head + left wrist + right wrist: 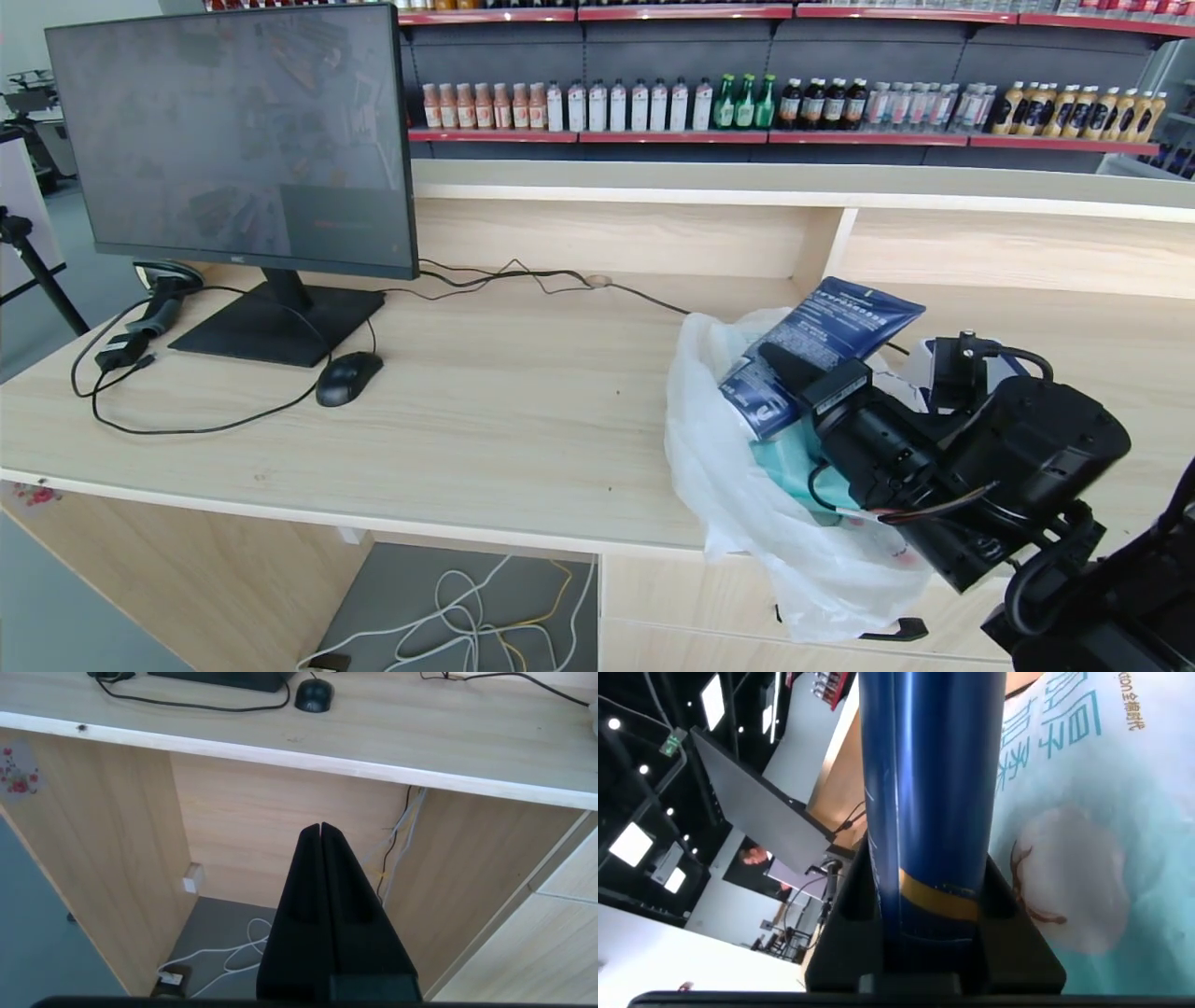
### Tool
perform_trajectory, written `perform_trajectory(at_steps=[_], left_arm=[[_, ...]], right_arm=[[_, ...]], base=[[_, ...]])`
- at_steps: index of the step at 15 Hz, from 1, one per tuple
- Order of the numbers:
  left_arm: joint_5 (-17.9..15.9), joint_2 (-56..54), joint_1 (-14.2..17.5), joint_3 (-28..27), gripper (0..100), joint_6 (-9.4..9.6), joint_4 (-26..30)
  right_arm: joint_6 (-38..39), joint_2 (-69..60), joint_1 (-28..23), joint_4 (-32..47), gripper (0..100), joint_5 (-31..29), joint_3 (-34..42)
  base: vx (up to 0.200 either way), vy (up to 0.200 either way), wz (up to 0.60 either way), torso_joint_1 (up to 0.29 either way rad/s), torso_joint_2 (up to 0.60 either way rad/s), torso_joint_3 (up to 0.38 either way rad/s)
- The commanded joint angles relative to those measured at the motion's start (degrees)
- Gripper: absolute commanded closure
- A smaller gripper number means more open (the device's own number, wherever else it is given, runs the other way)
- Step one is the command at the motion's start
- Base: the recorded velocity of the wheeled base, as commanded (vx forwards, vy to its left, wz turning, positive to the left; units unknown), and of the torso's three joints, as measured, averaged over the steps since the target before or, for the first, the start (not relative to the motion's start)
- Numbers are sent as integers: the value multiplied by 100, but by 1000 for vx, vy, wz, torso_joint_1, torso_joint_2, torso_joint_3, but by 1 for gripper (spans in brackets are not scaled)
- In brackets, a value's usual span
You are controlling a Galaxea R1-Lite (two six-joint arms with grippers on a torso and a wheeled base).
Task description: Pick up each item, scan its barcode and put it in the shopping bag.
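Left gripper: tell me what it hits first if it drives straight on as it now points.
Likely the back panel under the counter: the shut left gripper aims into the open bay there, with nothing nearer in line. Depth is unclear.

The wooden counter is seen by the head camera from above, facing forward and down, with the monitor at the left and the bottle shelves far behind. The left wrist camera is held low in front of the counter, and the counter's front edge and the recess beneath are faced. The mouse is shared with the head view. The right wrist camera is set very close against the blue packet and angled upward, and the monitor is shared there too.
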Motion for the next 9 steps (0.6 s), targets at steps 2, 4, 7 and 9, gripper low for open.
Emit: perform_trajectory(at_steps=[2,4,7,9], left_arm=[[1,-2,0,0,100,-2,5],[1,-2,0,0,100,16,5],[1,6,0,0,100,16,5],[1,-2,0,0,100,16,-3]], right_arm=[[15,80,84,-1,100,30,-3],[6,432,-65,-1,100,30,-73],[15,599,-100,-1,100,12,-99],[15,669,-267,-1,100,-5,-117]], base=[[0,0,0,0,0,0],[0,0,0,0,0,0],[0,0,0,0,0,0],[0,0,0,0,0,0]])
